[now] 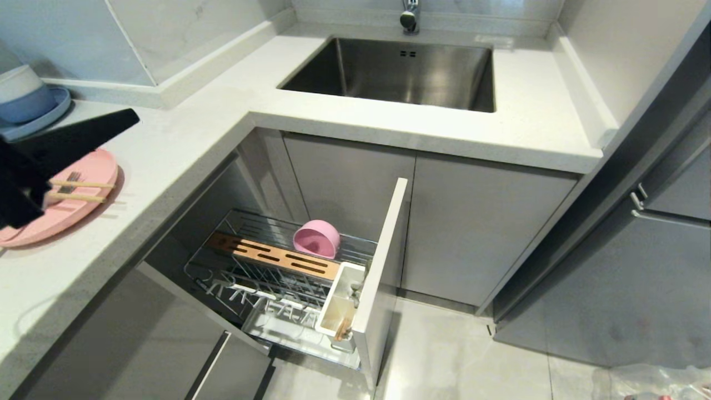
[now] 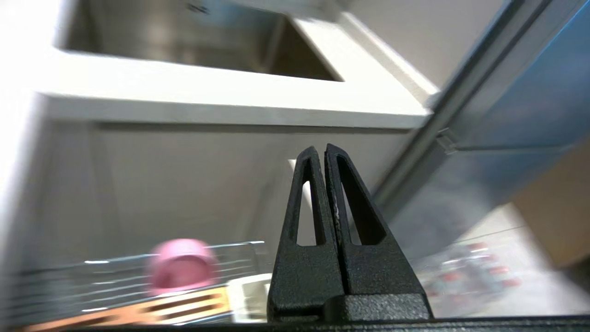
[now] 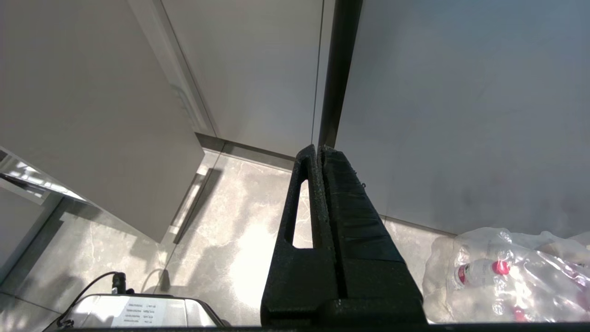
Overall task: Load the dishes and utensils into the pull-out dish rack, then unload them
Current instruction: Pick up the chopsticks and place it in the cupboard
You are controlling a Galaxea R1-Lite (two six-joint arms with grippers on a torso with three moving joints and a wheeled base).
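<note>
The right gripper [image 3: 321, 150] hangs with jaws pressed together above a grey tiled floor [image 3: 239, 230]; bagged bottles [image 3: 507, 272] lie beside the jaws.

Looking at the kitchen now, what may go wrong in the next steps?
1. The chopsticks and fork lie loose across the pink plate; if the plate is lifted first, they may roll off.
2. The left gripper is shut and empty above the counter, so it must open before any grasp.
3. The pink bowl rests tilted in the dish rack; a bump may shift it.
</note>
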